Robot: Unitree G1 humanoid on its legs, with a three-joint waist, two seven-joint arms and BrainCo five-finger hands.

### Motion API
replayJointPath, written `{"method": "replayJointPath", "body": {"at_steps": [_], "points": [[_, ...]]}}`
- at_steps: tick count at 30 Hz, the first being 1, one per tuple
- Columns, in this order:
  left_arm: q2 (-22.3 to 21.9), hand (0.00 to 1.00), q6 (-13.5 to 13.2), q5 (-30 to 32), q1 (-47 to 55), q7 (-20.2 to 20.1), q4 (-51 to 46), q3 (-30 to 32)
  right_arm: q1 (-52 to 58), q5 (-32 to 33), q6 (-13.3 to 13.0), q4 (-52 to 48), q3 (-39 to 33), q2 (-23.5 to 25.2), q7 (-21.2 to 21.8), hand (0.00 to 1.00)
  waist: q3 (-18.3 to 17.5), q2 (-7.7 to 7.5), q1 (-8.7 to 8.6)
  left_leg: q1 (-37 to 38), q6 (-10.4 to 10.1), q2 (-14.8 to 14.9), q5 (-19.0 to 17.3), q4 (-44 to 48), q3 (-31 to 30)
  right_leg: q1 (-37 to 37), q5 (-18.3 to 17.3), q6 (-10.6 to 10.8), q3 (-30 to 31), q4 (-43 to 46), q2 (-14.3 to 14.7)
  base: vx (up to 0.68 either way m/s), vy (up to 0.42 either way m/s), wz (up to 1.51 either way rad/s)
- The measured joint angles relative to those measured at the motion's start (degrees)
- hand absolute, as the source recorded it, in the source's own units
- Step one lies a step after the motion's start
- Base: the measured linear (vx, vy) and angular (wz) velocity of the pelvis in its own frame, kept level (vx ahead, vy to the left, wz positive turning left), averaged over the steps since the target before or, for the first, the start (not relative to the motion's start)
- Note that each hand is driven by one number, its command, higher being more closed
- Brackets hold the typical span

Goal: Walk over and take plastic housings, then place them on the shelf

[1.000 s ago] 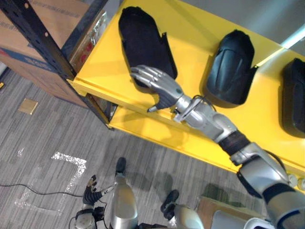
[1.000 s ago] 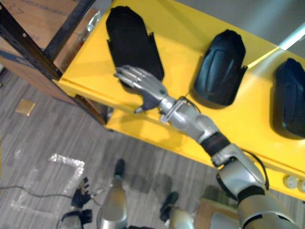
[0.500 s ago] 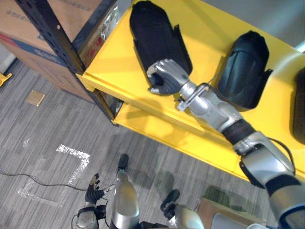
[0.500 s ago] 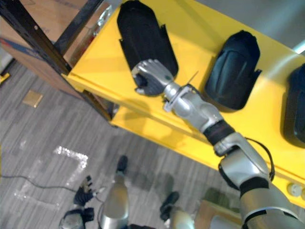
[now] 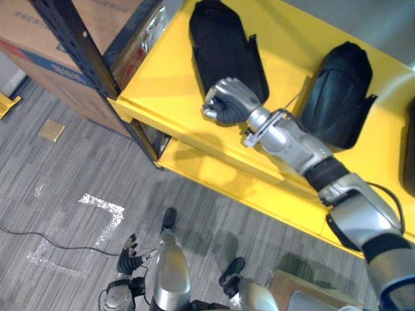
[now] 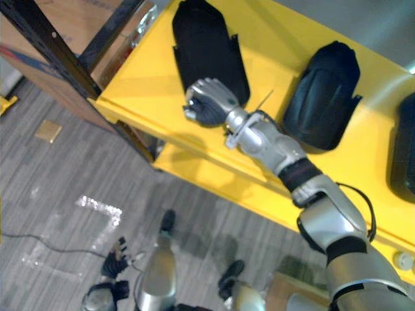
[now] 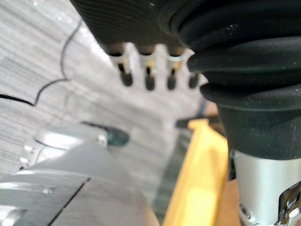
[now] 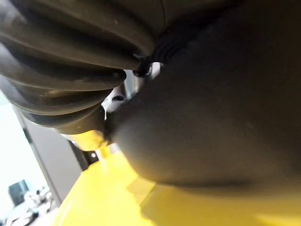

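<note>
right hand: I see my right hand on the yellow shelf, fingers curled tight in an empty fist at the near end of the left housing, thumb tucked below.
left housing: black and long. It lies flat on the shelf top and runs away from the curled fingers toward the back of the shelf.
right wrist view: from very close, my own dark palm sits right against the ribbed cover, with yellow shelf beneath it. The head views give the fist, this one gives the palm.
middle housing: black and domed. It is on the same shelf, well apart from the fingers, on the far side of my forearm.
third housing: black, at the picture's edge in the right eye view, farthest from the fingers.
left hand: my left hand hangs low over the grey floor and holds nothing.
left wrist view: the fingers hang in a straight, relaxed row with floor past the fingertips and a yellow edge off to one side.
rack post: a black upright stands at the shelf corner, well apart from the right fingers.
cardboard box: brown, behind the post.
</note>
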Motion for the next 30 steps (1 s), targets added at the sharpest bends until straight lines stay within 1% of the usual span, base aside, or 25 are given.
{"method": "replayJointPath", "body": {"at_steps": [5,7,9,10,11,13,15,16,19,20,21,22,23,24,26,27,28,30], "points": [[0.02,0.0,0.0,-0.04,0.01,0.02,-0.02,-0.74,-1.26,1.43,1.85,0.83,-0.02,0.03,-0.04,1.0,0.17,0.13,0.27,-0.17,-0.01,-0.02,0.01,0.0,-0.21,0.02,-0.03,-0.02,-0.3,0.03,-0.01,0.0,0.0,0.01],[-0.04,0.0,0.01,-0.08,0.01,0.04,-0.01,-1.82,-1.61,2.7,3.64,1.61,-0.25,0.09,-0.49,1.0,0.24,0.24,0.45,-0.16,-0.03,-0.02,0.02,0.0,-0.32,0.01,-0.21,0.02,-0.4,0.31,-0.07,0.0,0.0,0.0],[-0.09,0.0,0.01,-0.09,0.0,0.04,-0.2,-2.14,-1.66,3.49,4.63,1.77,-0.7,0.14,-0.94,1.0,0.38,0.47,0.52,-0.16,-0.09,-0.01,0.06,0.0,-0.5,0.01,-0.41,0.0,-0.51,0.56,-0.08,-0.01,-0.004,0.02],[-0.11,0.0,0.03,-0.1,0.0,0.05,-0.21,-2.16,-1.69,3.51,6.21,1.76,-1.42,0.36,-1.12,1.0,0.6,0.86,0.58,-0.11,-0.08,-0.01,0.12,0.0,-0.55,0.02,-0.5,-0.02,-0.52,0.76,-0.11,0.0,0.0,0.0],[-0.11,0.0,0.04,-0.1,0.0,0.05,-0.22,-2.16,-1.7,3.52,6.39,1.75,-1.67,0.43,-1.13,1.0,0.65,0.93,0.58,-0.1,-0.09,-0.01,0.13,0.0,-0.56,0.01,-0.53,-0.02,-0.52,0.82,-0.12,0.0,0.0,0.0],[-0.1,0.0,0.09,-0.15,0.01,0.11,-0.22,-2.15,-1.71,4.89,8.18,1.75,-3.31,1.32,-1.14,1.0,0.79,1.19,0.59,0.02,-0.07,-0.01,0.16,0.0,-0.56,-0.04,-0.77,-0.02,-0.52,1.26,-0.23,0.0,0.0,0.0],[-0.19,0.0,0.13,-1.59,0.01,0.22,-0.29,-2.56,-1.72,6.82,12.01,1.72,-5.26,3.0,-1.09,1.0,0.8,1.2,0.59,0.33,-0.07,0.01,0.16,0.0,-0.5,-0.01,-1.07,0.04,-0.46,1.72,-0.37,0.0,0.0,0.0],[-0.18,0.0,0.15,-1.75,0.01,0.39,-0.33,-2.9,-1.73,7.15,13.01,1.7,-5.64,3.41,-1.07,1.0,0.81,1.22,0.58,0.4,-0.07,0.01,0.16,0.0,-0.45,-0.01,-1.1,0.03,-0.42,1.79,-0.39,-0.01,-0.015,-0.03],[-0.43,0.0,0.37,-1.79,0.01,0.62,-0.61,-4.46,-1.75,7.67,17.48,1.0,-7.75,5.58,-0.37,1.0,0.97,1.5,0.47,0.7,-0.07,0.02,0.16,0.0,-0.1,-0.06,-1.16,0.0,-0.14,2.06,-0.53,-0.02,-0.011,-0.05],[-0.74,0.0,0.67,-1.81,0.01,0.91,-0.64,-4.46,-1.76,8.51,19.91,-0.39,-8.44,6.78,0.64,1.0,1.02,1.57,0.2,0.82,-0.06,0.01,0.15,0.0,0.11,-0.22,-1.26,0.0,0.03,2.43,-0.69,-0.02,-0.008,-0.06],[-0.76,0.0,0.79,-1.81,0.01,0.98,-0.64,-4.46,-1.76,8.52,20.27,-0.51,-8.57,7.02,0.77,1.0,1.02,1.59,0.15,0.83,-0.06,0.01,0.15,0.0,0.14,-0.24,-1.27,0.0,0.07,2.47,-0.71,-0.02,-0.008,-0.05],[-0.84,0.0,1.16,-1.82,0.01,1.18,-0.65,-4.46,-1.76,8.97,21.47,-0.81,-8.77,7.62,1.56,1.0,1.08,1.68,0.06,0.9,-0.05,0.0,0.15,0.0,0.26,-0.29,-1.28,0.01,0.19,2.57,-0.77,-0.01,-0.004,-0.05],[-0.92,0.0,1.46,-1.86,0.02,1.26,-0.62,-4.45,-1.76,9.16,22.07,-1.14,-9.01,8.12,1.8,1.0,1.14,1.79,0.04,1.05,-0.03,-0.03,0.13,0.0,0.41,-0.3,-1.28,0.02,0.39,2.67,-0.86,-0.03,-0.005,-0.09],[-1.14,0.0,1.8,-2.14,0.03,1.36,-0.62,-4.41,-1.76,9.79,22.98,-1.55,-9.24,8.73,3.42,1.0,1.21,1.91,0.03,1.36,0.15,-0.11,0.02,0.0,0.63,-0.28,-1.31,0.06,0.73,2.84,-1.0,-0.02,-0.004,-0.09],[-1.43,0.0,1.91,-2.17,0.06,1.42,-0.64,-4.42,-1.7,11.1,23.97,-2.53,-9.2,9.53,5.82,1.0,1.21,1.92,-0.31,1.62,0.41,-0.2,-0.15,0.0,0.75,-0.26,-1.55,0.08,0.89,3.26,-1.2,-0.01,-0.004,-0.03],[-1.55,0.0,1.96,-2.16,0.06,1.42,-0.64,-4.42,-1.7,11.29,23.99,-2.74,-9.15,9.75,6.63,1.0,1.21,1.92,-0.51,1.64,0.41,-0.2,-0.15,0.0,0.75,-0.29,-1.6,0.07,0.9,3.38,-1.23,0.0,0.0,0.0],[-1.75,0.0,2.04,-2.14,0.15,1.43,-0.62,-4.4,-1.69,11.91,23.98,-3.06,-9.05,10.15,7.7,0.0,1.22,1.92,-0.85,1.65,0.41,-0.2,-0.15,0.0,0.75,-0.31,-1.62,0.06,0.9,3.43,-1.25,0.0,0.0,0.0],[-1.9,0.0,2.31,-2.13,0.2,1.43,-0.62,-4.41,-1.69,12.31,24.0,-3.58,-8.82,10.9,8.71,0.0,1.22,1.92,-1.21,1.67,0.41,-0.22,-0.15,0.0,0.76,-0.33,-1.62,0.07,0.94,3.48,-1.27,0.0,0.0,0.0]]}}
